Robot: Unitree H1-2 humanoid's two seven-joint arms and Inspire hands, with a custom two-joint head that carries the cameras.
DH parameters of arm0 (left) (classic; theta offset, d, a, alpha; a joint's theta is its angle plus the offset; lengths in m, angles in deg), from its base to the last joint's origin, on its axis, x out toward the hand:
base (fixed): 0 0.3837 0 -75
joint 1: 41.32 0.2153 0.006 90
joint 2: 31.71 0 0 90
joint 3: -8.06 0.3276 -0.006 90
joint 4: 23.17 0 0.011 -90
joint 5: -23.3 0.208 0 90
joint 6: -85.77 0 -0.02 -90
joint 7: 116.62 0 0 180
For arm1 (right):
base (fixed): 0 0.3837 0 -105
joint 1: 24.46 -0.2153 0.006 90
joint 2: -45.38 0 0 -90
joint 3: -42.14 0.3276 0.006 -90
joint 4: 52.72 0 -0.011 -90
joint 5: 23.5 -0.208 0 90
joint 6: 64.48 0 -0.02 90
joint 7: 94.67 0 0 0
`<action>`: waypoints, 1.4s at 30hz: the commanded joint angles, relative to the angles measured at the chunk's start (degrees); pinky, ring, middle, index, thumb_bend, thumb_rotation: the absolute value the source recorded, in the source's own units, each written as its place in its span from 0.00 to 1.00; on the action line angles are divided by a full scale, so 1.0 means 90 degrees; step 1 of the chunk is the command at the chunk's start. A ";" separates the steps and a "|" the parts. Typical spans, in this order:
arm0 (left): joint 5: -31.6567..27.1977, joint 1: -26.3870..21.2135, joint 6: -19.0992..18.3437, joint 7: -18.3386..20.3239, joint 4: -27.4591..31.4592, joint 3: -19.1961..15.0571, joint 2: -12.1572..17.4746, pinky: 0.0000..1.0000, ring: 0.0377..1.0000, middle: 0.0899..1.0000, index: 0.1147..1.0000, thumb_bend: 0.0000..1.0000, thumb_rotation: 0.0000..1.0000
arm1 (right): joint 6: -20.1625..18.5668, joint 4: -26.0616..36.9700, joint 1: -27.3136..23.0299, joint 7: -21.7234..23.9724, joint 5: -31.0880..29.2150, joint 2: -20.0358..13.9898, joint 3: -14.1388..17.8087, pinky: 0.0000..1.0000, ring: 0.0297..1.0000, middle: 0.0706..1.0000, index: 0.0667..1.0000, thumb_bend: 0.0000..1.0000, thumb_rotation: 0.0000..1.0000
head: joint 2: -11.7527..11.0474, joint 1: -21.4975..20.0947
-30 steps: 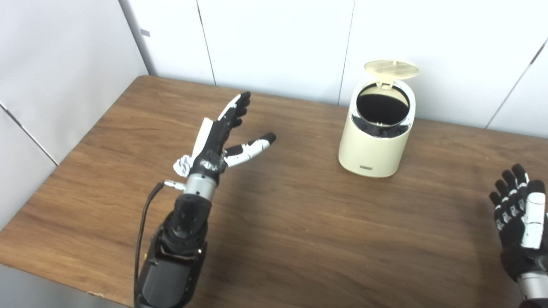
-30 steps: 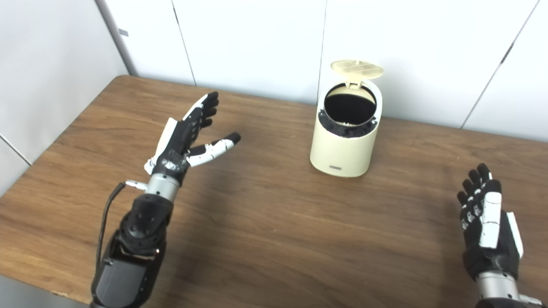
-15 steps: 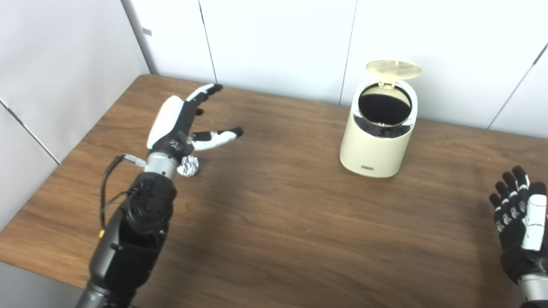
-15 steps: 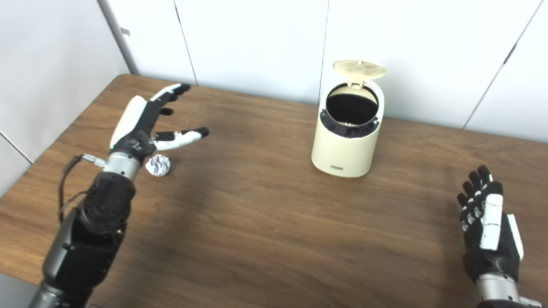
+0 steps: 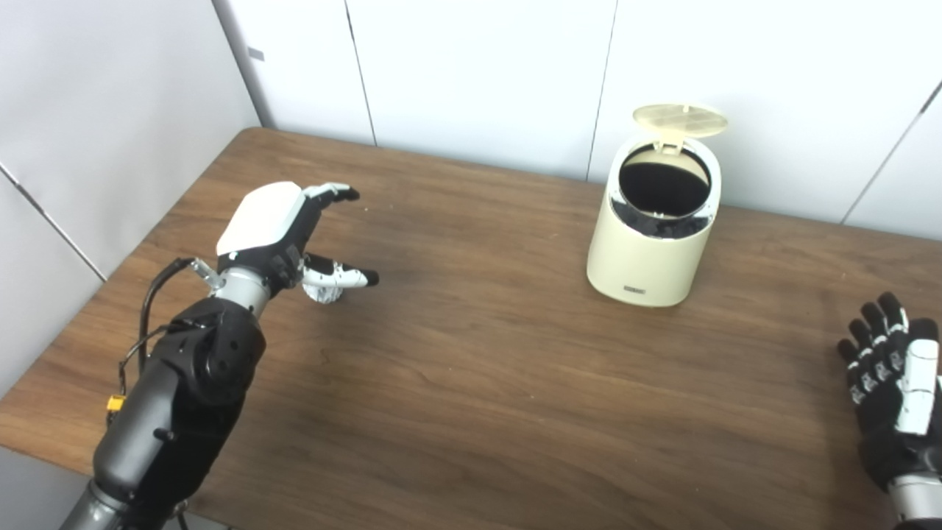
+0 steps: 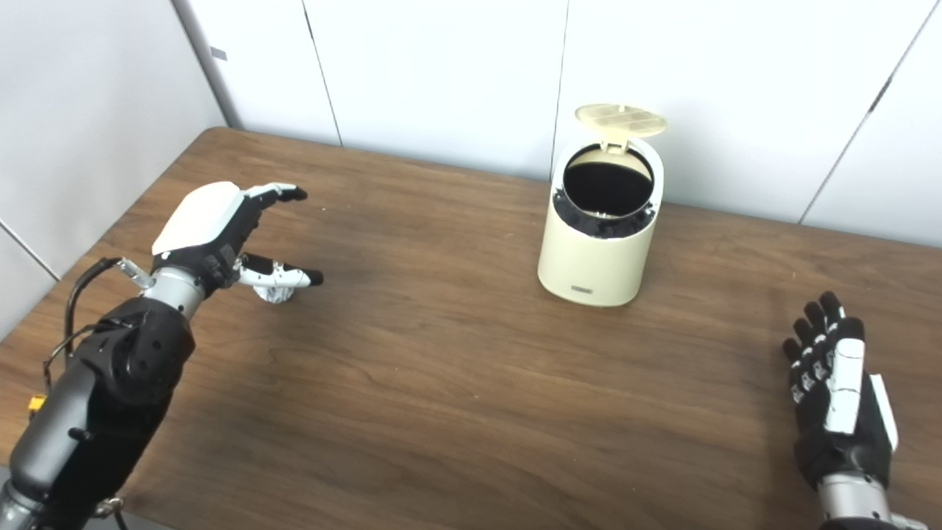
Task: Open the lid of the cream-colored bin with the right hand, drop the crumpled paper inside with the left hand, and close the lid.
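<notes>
Near the far edge of the tabletop [image 5: 478,368], right of its middle, the cream-colored bin [image 5: 647,243] stands upright with its lid [image 5: 679,119] flipped up and back on its hinge — the dark round mouth is fully exposed. Toward the left edge, the crumpled paper [image 6: 275,291] lies on the wood, well apart from the bin. The left hand [image 5: 276,232] hangs over it palm down, fingers spread and holding nothing; its thumb crosses just above the paper, and whether they touch cannot be told. Near the right front corner the right hand [image 6: 835,401] is held upright, palm turned inward, fingers straight and slightly apart — empty as well, and far from both the bin and the paper.
</notes>
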State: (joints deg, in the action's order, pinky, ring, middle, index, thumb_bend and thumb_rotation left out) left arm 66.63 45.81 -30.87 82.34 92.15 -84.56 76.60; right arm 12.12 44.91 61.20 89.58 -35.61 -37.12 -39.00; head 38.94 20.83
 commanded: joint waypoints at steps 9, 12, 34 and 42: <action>0.0505 0.0067 0.0005 0.0353 -0.0138 -0.0057 0.0230 0.67 0.80 0.82 0.79 0.89 0.23 | 0.0095 0.0042 -0.0197 0.0056 -0.0320 -0.0015 0.0144 1.00 1.00 1.00 1.00 0.57 1.00 | 0.0022 -0.0011; 0.0573 0.0044 0.0034 0.0400 -0.0258 -0.0035 0.0265 0.68 0.81 0.82 0.79 0.89 0.22 | 0.0153 -0.0048 -0.0210 0.0075 -0.0400 -0.0014 0.0159 1.00 1.00 1.00 1.00 0.57 1.00 | 0.0021 -0.0012; 0.0177 -0.0128 0.0317 0.0174 -0.1044 -0.0094 0.0336 0.66 0.78 0.79 0.77 0.84 0.11 | 0.0099 -0.0151 -0.0198 0.0075 -0.0456 -0.0042 0.0135 0.97 1.00 1.00 0.98 0.57 1.00 | 0.0028 -0.0135; 0.0099 -0.0109 0.0336 0.0227 -0.0966 -0.0125 0.0300 0.62 0.71 0.70 0.66 0.81 0.09 | 0.0090 -0.0078 -0.0169 0.0013 -0.0294 -0.0074 0.0089 0.92 0.98 0.99 0.96 0.53 1.00 | 0.0065 -0.0210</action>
State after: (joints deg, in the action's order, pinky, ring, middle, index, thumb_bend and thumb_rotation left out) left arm 67.47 46.29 -28.32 85.97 82.39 -84.89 77.30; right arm 12.36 43.04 60.46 89.50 -38.23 -37.53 -37.99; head 39.46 18.98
